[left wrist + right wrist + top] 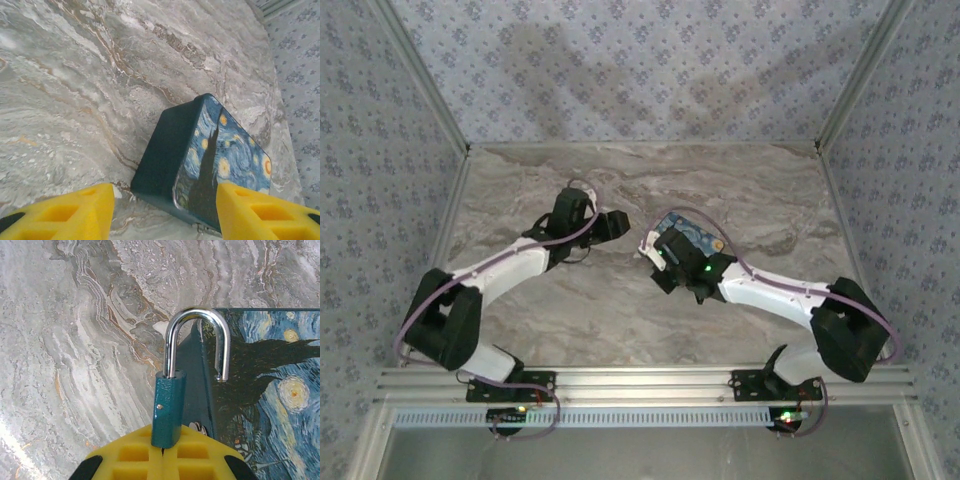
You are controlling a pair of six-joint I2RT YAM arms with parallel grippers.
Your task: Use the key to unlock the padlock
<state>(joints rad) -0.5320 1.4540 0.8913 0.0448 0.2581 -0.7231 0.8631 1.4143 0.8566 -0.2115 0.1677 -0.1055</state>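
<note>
**Right tool.** The right tool (162, 455) is clenched on the lower end of the padlock (167, 405). Its yellow fingers meet around the dark blue body and hold it upright, shackle pointing away from the wrist. The hold is low on the body, which leaves the shackle (197, 315) free to move.

**Padlock.** One leg of the shackle sits in the body. The other ends in open air, off to the side over the box edge. In my judgement the lock is already released and the main step is done. A small silver piece (201, 429) lies just beside the body; I cannot tell whether it is a key or a fitting of the box.

**Box.** A box (270, 390) with a painted night sky lies just beyond the padlock on the table (75, 340), and the free shackle leg hangs over its lid.

**Left tool.** The left tool (165, 212) is released, fingers wide apart with nothing between them. It is aimed at the near corner of the box, and on the move.

**Remaining risk.** The grip covers little of the padlock body, so a sideways knock against the box could twist the lock.
</note>
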